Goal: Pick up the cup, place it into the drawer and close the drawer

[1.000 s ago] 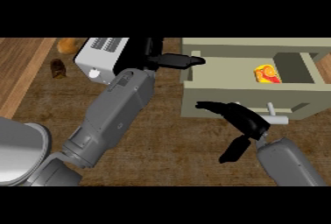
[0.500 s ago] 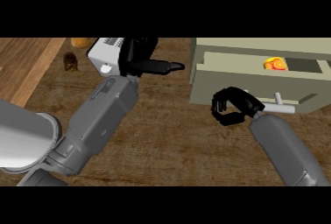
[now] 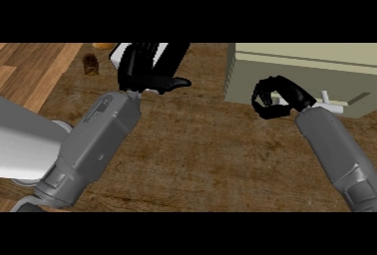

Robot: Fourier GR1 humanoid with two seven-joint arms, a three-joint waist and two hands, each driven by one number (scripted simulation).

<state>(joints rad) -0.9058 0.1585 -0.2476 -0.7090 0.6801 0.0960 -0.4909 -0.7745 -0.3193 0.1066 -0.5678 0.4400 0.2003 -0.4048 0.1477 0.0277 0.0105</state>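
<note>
Right hand (image 3: 274,97) curled tight, with nothing visible inside the fingers, just in front of the beige drawer cabinet (image 3: 309,69). White drawer handle (image 3: 333,106) partly hidden behind the wrist. Cabinet top cut off at the view's upper edge; drawer interior out of sight, cup not to be made out. Left hand (image 3: 147,69) relaxed, fingers straight, thumb out to the right, covering most of a white appliance (image 3: 117,54). Small brown object (image 3: 90,63) just beside it on the wooden counter (image 3: 206,159), too dim to identify.
</note>
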